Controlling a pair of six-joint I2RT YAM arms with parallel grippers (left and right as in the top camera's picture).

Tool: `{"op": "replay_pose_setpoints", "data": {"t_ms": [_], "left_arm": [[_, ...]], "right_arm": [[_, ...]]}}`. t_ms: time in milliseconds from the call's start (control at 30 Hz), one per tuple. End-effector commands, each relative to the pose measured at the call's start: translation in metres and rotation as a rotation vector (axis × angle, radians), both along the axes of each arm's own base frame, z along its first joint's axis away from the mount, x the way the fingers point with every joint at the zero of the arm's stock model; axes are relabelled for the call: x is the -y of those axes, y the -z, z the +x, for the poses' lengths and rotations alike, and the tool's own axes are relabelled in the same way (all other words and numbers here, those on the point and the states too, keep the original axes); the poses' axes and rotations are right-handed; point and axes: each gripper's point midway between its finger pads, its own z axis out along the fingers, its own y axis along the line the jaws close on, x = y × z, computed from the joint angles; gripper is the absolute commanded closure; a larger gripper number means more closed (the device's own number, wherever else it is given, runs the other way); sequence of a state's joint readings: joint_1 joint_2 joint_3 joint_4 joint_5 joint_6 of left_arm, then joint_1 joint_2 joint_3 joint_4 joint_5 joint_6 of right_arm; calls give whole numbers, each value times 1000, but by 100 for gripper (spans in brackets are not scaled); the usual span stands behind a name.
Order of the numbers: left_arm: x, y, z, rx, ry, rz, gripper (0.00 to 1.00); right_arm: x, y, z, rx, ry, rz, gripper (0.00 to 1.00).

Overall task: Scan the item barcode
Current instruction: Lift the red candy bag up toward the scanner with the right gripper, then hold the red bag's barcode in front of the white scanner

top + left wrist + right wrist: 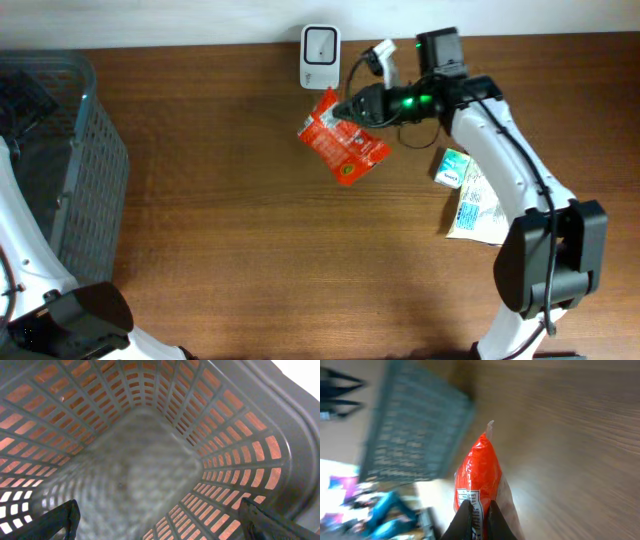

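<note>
Red crinkly plastic snack packet [343,148] hangs from the right gripper [338,112], just in front of the small white barcode scanner [320,55] at the far edge of the brown wooden table [220,230]. The jaws are pinched fully together on the packet's upper edge. In the right wrist view the pouch stretches away from the fingertips, with a white printed label right at the pinch. To scan well, the arm probably needs to turn the barcode face toward the scanner window, hold it flat and steady, and keep the fingers off the code. The left gripper [160,521] is spread wide and empty inside the grey plastic lattice basket [225,410].
</note>
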State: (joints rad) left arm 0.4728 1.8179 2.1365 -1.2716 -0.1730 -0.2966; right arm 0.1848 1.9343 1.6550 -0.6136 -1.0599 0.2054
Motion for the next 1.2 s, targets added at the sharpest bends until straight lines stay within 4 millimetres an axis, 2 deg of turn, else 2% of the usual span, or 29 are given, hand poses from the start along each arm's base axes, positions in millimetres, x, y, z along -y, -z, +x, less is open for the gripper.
{"op": "replay_pose_setpoints", "data": {"t_ms": [0, 33, 233, 367, 500, 600, 667, 700, 733, 800, 867, 1000, 1067, 1167], "left_arm": [[-1, 0, -1, 3, -12, -1, 1], [-1, 0, -1, 3, -12, -1, 1], [-1, 0, -1, 3, -12, -1, 1], [-1, 0, -1, 3, -12, -1, 1], [-1, 0, -1, 3, -12, -1, 1], [-1, 0, -1, 3, -12, 0, 1], [-1, 0, -1, 3, -12, -1, 1], [-1, 0, -1, 3, -12, -1, 1], [-1, 0, -1, 3, -12, -1, 1], [-1, 0, -1, 3, -12, -1, 1], [-1, 0, -1, 3, -12, -1, 1], [-1, 0, -1, 3, -12, -1, 1], [-1, 0, -1, 3, -12, -1, 1], [-1, 0, -1, 3, -12, -1, 1]], "right_arm": [[3, -58, -23, 32, -162, 248, 96], [7, -66, -20, 42, -169, 278, 96], [10, -78, -12, 82, -166, 300, 96], [14, -60, 14, 88, -17, 188, 96], [27, -15, 41, 90, 209, -112, 96], [37, 3, 47, 131, 297, -355, 96], [46, -4, 56, 236, 382, -587, 96], [49, -8, 59, 267, 409, -644, 96], [54, -22, 66, 344, 466, -754, 96], [59, -38, 77, 440, 522, -863, 96], [60, -46, 87, 519, 551, -954, 96], [59, -43, 114, 712, 538, -1171, 96], [46, -36, 132, 842, 475, -1270, 96], [24, -20, 151, 957, 403, -1320, 96]]}}
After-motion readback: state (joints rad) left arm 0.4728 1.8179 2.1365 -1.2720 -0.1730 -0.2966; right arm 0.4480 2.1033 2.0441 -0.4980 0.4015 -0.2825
